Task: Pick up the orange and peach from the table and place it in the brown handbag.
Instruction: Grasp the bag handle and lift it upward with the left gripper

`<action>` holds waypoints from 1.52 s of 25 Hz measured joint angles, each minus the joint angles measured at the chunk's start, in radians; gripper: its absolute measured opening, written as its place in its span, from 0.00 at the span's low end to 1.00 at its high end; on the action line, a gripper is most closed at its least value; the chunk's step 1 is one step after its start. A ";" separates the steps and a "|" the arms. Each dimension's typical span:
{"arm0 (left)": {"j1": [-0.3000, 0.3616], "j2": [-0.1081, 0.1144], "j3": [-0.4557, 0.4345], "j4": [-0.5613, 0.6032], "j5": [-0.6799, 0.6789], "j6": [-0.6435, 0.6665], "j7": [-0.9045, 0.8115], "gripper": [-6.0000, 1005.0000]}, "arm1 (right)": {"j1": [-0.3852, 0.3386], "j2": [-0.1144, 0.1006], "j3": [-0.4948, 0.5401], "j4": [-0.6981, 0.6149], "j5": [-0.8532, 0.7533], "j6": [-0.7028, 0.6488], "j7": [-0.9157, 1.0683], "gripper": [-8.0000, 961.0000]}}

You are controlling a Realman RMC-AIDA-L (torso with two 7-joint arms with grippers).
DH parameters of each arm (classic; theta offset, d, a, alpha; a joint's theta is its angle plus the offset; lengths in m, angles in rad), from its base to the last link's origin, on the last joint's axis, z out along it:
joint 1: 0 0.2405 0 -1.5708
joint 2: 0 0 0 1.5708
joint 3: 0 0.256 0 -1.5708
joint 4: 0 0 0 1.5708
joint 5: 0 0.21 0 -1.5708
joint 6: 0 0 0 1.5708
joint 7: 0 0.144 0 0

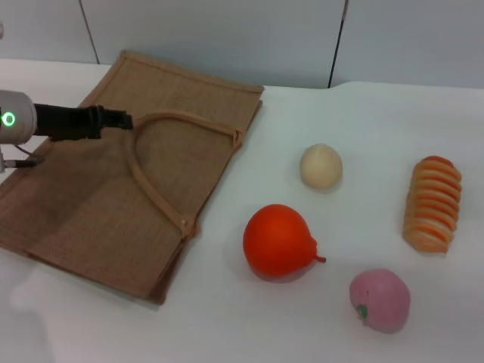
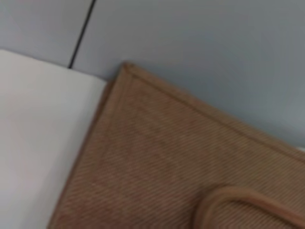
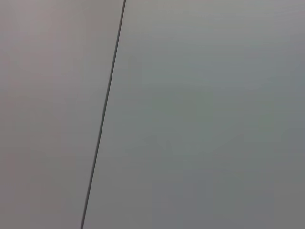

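While the brown handbag (image 1: 121, 181) lies flat on the white counter (image 1: 355, 113), the left tool (image 1: 113, 119) reaches in above it from the robot's left, its dark tip right at the top of the curved loop handle (image 1: 155, 174) that rests on the bag's upper face. Whether that tool is open, closed or pinching the handle cannot be told from these views. The left wrist view shows only a far corner of the bag's woven cloth (image 2: 181, 152) with a bit of the handle (image 2: 238, 200), the counter beside it and the grey wall panels (image 2: 200, 43) behind.

All the fruit sits to the right of the bag, none of it touching the bag or each other. The orange (image 1: 278, 242) is nearest the bag, just beyond its right-hand lower corner, with its small pointed stem tip turned away from the bag. The peach (image 1: 380, 299) lies farther from the bag than the orange, right of it and closer to the robot, its green mark on the side facing the orange. A small beige ball (image 1: 321, 165) sits beyond the orange, near the bag's right edge but apart from it. A ridged sliced loaf (image 1: 432, 204) lies farthest from the bag, well apart.

The right tool shows in no view; the right wrist view holds only grey wall panels (image 3: 200, 114) with a dark seam.
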 joint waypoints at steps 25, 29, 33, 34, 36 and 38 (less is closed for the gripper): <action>-0.093 -0.013 0.039 -0.167 0.097 0.214 0.141 0.66 | 0.007 0.000 0.005 0.000 0.002 0.002 0.000 0.57; -0.095 -0.012 0.047 -0.177 0.097 0.239 0.141 0.65 | 0.006 0.000 0.006 0.000 0.002 0.002 0.000 0.57; -0.095 -0.012 0.048 -0.190 0.098 0.263 0.147 0.65 | 0.006 0.000 0.008 0.000 0.003 0.002 0.000 0.57; -0.096 -0.012 0.048 -0.195 0.098 0.271 0.151 0.65 | 0.006 0.000 0.008 0.000 0.003 0.002 0.000 0.57; -0.098 -0.012 0.049 -0.199 0.098 0.277 0.162 0.65 | 0.006 0.000 0.008 0.000 0.004 0.002 0.000 0.57; -0.100 -0.013 0.051 -0.201 0.098 0.284 0.169 0.65 | 0.007 0.000 0.008 0.000 0.004 0.002 0.000 0.57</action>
